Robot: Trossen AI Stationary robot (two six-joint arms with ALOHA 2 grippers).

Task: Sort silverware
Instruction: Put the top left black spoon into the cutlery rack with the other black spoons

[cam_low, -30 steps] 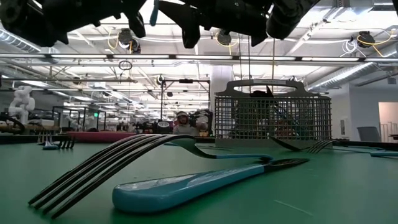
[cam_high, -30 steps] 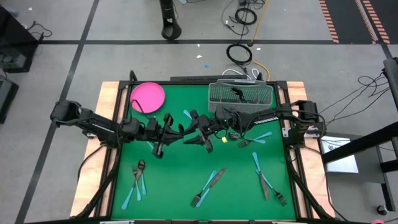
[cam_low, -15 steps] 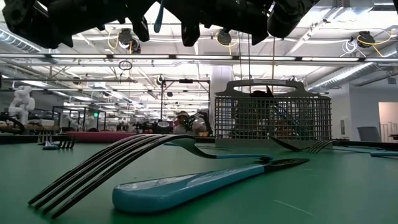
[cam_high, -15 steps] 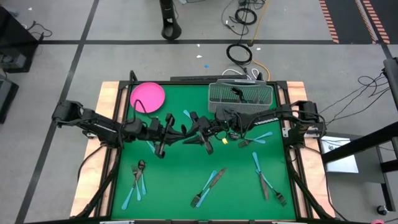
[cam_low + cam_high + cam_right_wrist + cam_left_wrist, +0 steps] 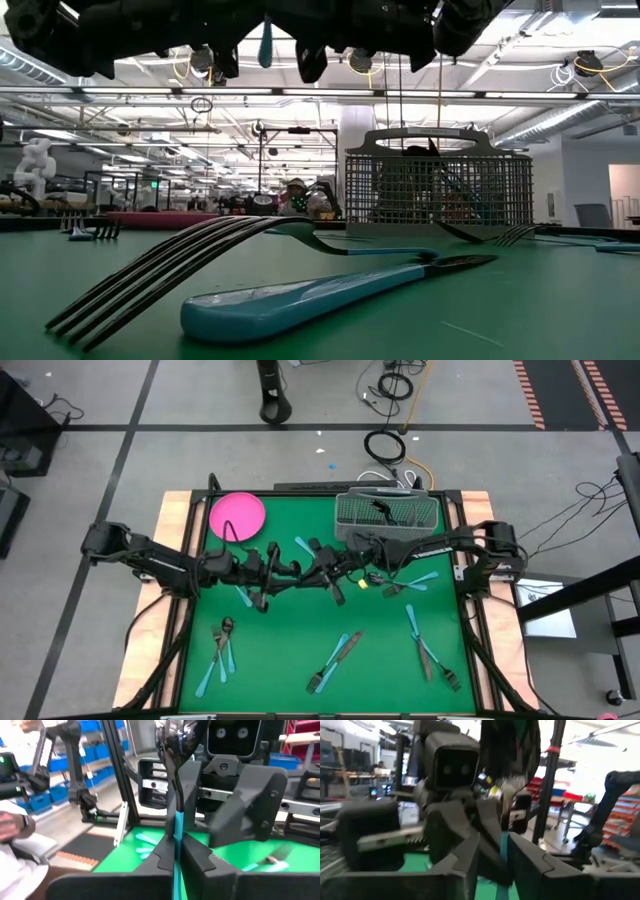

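Above the middle of the green mat my two grippers meet nose to nose. A spoon with a light blue handle (image 5: 176, 827) and a dark head (image 5: 171, 742) stands upright between them, head up. My right gripper (image 5: 176, 857), coming from the table's right, is shut on it. My left gripper (image 5: 494, 865), coming from the left, stands open with the blue handle (image 5: 504, 851) in the gap between its fingers; whether a finger touches it I cannot tell. In the low view the handle's end (image 5: 265, 45) hangs below the grippers. My right gripper pinches the spoon's blue handle (image 5: 176, 837) between its two fingers, below the dark head. The fingers lie level, coming from the table's right, across the handle. The spoon stands upright, head up, lifted clear of the mat.
A grey mesh basket (image 5: 387, 513) stands at the far edge, right of middle, with a pink plate (image 5: 237, 515) at the far left. More silverware lies on the mat at the near left (image 5: 222, 650), near middle (image 5: 335, 658), near right (image 5: 425, 650) and right (image 5: 410, 582).
My right gripper has shut on the spoon's handle, and my left gripper has then opened. Both hands have stayed where they were. The handle's lower end has swung from a slant to hanging straight down, a little lower.
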